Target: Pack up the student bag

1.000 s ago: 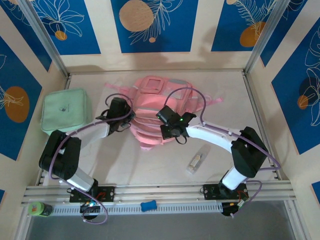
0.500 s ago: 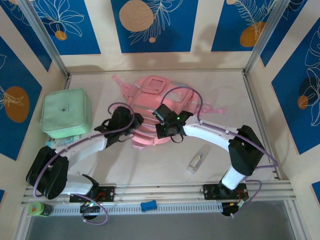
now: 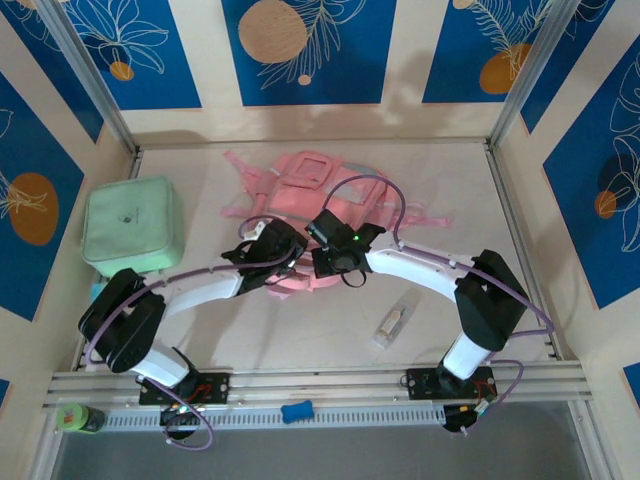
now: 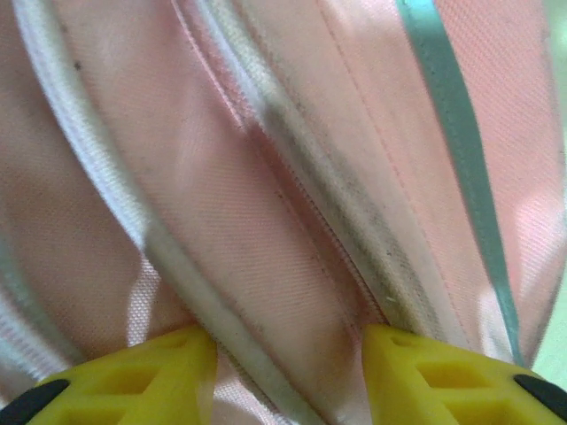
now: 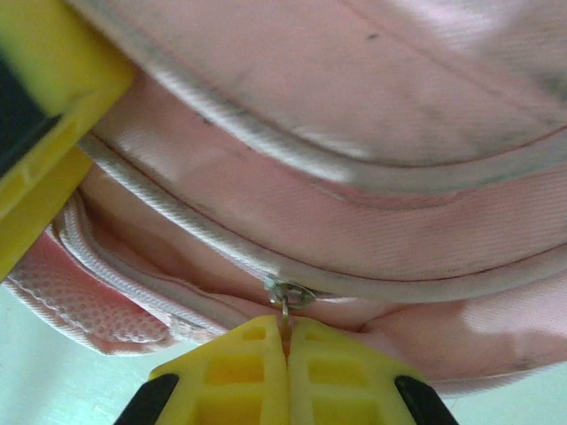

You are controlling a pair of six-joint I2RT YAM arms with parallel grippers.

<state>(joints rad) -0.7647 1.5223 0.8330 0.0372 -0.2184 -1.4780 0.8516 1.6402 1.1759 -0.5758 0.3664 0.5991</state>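
As it lies rumpled, student bag pink, pale piping

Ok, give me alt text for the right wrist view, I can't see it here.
The right arm's yellow fingers, shut at the bottom edge, pinch the small metal zipper pull of the pink student bag, whose white-piped seams run across above them. Another yellow finger sits against the bag at upper left.

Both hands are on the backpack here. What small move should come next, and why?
Probably close the left hand on the backpack fold between its open jaws. The right hand is shut on the zip pull, so the fabric likely needs bracing before that zip is drawn.
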